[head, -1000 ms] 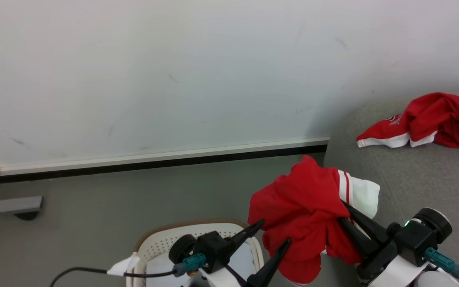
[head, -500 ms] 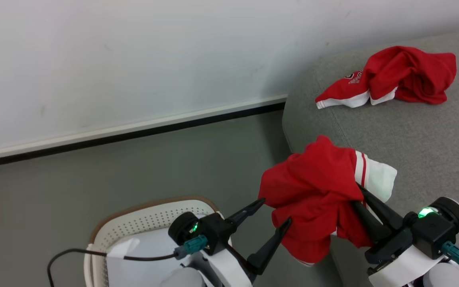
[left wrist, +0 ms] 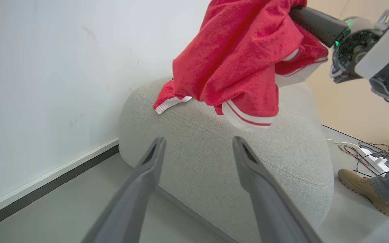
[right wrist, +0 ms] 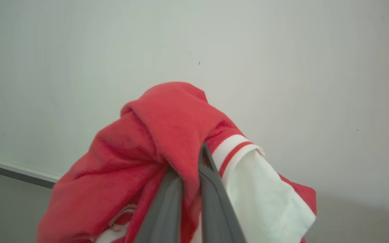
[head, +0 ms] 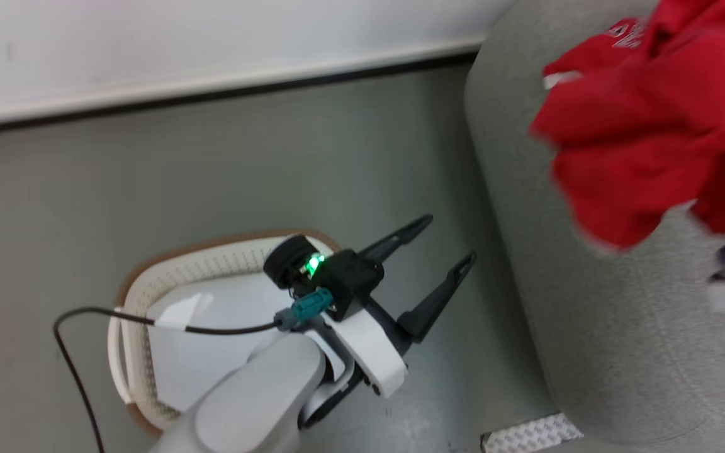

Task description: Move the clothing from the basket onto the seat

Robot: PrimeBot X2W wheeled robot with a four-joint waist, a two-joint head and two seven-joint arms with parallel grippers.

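My right gripper (right wrist: 190, 163) is shut on a bunch of red clothing (right wrist: 154, 141) with white striped trim. In the left wrist view that clothing (left wrist: 235, 60) hangs from the right gripper (left wrist: 311, 20) above the grey seat (left wrist: 214, 162). Behind it another red garment (left wrist: 169, 101) lies on the seat. The head view has the held clothing (head: 639, 138) blurred at the top right, over the seat (head: 589, 327). Open and holding nothing, my left gripper (head: 447, 239) hovers beside the cream basket (head: 148, 277), fingers toward the seat. A flat white sheet (head: 211, 352) lies inside the basket.
A white wall with a dark skirting strip (head: 211, 94) runs behind the grey floor. A person's tan shoe (left wrist: 363, 189) and loose cables (left wrist: 366, 155) lie beyond the seat. A metal tread plate (head: 529, 434) sits at the seat's foot.
The head camera has tilted down and turned. My right gripper has carried the red clothing across over the seat. The left gripper stays open near the basket.
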